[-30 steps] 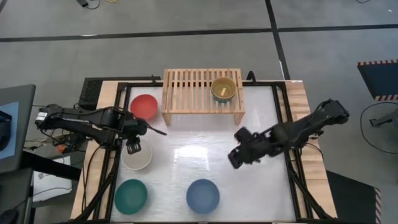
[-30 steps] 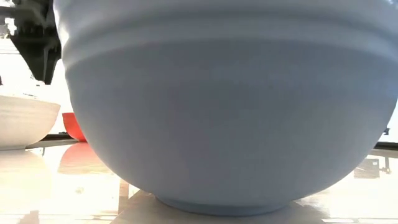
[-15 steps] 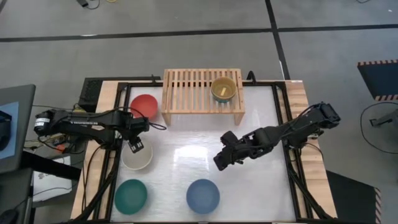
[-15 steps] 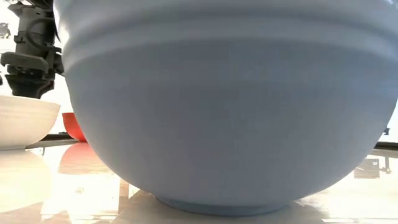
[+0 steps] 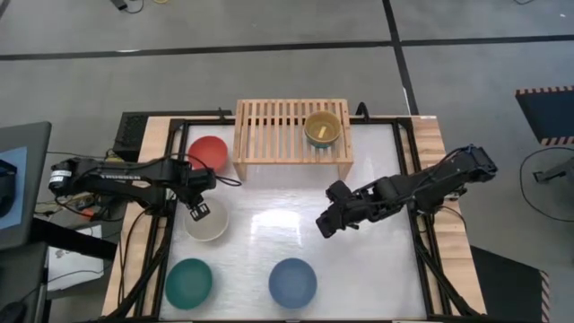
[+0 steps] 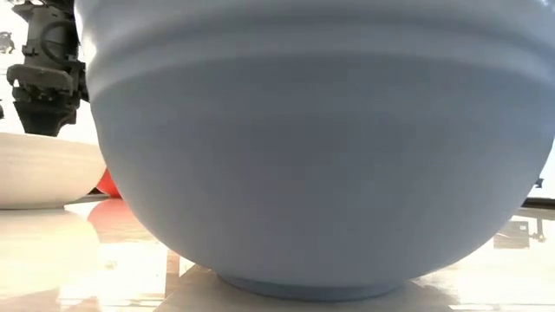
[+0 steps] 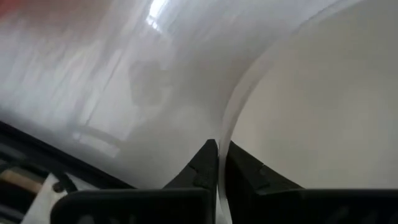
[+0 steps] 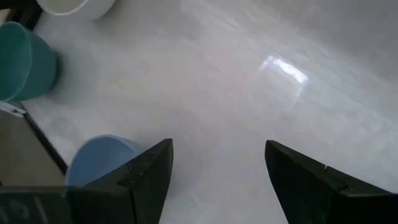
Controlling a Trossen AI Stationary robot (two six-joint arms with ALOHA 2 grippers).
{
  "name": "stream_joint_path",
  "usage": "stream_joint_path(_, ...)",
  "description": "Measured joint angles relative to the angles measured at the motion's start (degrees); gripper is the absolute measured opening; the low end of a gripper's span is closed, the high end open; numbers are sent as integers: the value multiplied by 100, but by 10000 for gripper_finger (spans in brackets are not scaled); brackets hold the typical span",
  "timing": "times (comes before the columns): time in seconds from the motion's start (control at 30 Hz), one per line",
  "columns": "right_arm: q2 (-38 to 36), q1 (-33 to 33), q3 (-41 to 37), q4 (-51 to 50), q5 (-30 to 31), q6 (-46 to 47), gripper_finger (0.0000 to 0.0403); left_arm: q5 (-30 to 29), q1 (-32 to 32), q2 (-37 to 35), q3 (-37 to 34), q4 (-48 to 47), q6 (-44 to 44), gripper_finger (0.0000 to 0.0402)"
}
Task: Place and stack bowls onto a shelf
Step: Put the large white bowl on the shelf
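Note:
My left gripper (image 5: 199, 212) is shut on the cream bowl (image 5: 210, 223), which sits at the table's left. The red bowl (image 5: 208, 152) rests on the table just beyond it, beside the shelf (image 5: 269, 135). A small greenish bowl (image 5: 323, 129) with something yellow inside stands on the shelf's right part. The dark green bowl (image 5: 188, 283) and the blue bowl (image 5: 292, 282) sit near the front edge. My right gripper (image 5: 325, 224) hangs open over the table's middle right, nothing between its fingers (image 8: 152, 177). My left gripper pinches the cream bowl's rim (image 7: 219, 140) at its far left side, one finger inside the bowl and one outside. The fingers (image 7: 202, 163) come from above, pointing down. The bowl's base stays on the table (image 6: 35, 204).
The blue bowl (image 6: 321, 147) fills almost the whole low view, right in front of that camera. A black frame (image 5: 175, 161) runs along the table's sides. The shelf's left and middle slats (image 5: 269, 121) are bare. Bare tabletop (image 5: 269, 215) lies between the two grippers.
My left gripper has come down and shut on the cream bowl's rim. The bowl has then slid a little toward the table's right. My right gripper has moved somewhat toward the table's left and stayed open.

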Motion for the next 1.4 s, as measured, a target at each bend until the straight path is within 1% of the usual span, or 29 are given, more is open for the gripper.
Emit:
stream_joint_path(0.17,-136,-338,-1,-39,6,-366,281,53,-334,-283,422,-159,-355,0)
stream_joint_path(0.33,-319,-598,2,-89,5,-688,281,-272,-652,-691,986,-159,-713,0)
stream_joint_path(0.47,-450,-670,2,-290,4,-914,281,-497,-702,-871,1299,-162,-864,0)
stream_joint_path(0.73,-525,-835,2,-929,-48,-1127,281,-524,-702,-838,1271,-185,-1023,0)
stream_joint_path(1.13,-345,-752,0,-849,-208,-1270,281,-629,-766,-553,1267,-170,-1181,0)
stream_joint_path(1.2,-348,-754,0,-757,-208,-1242,281,-699,-849,-545,1263,-30,-1222,0)
stream_joint_path(1.27,-346,-758,-1,-455,-209,-1219,281,-719,-945,-557,1263,269,-1331,0)
stream_joint_path(1.4,-346,-717,0,883,-273,-1367,281,-844,-1180,-554,1263,1011,-1506,0)
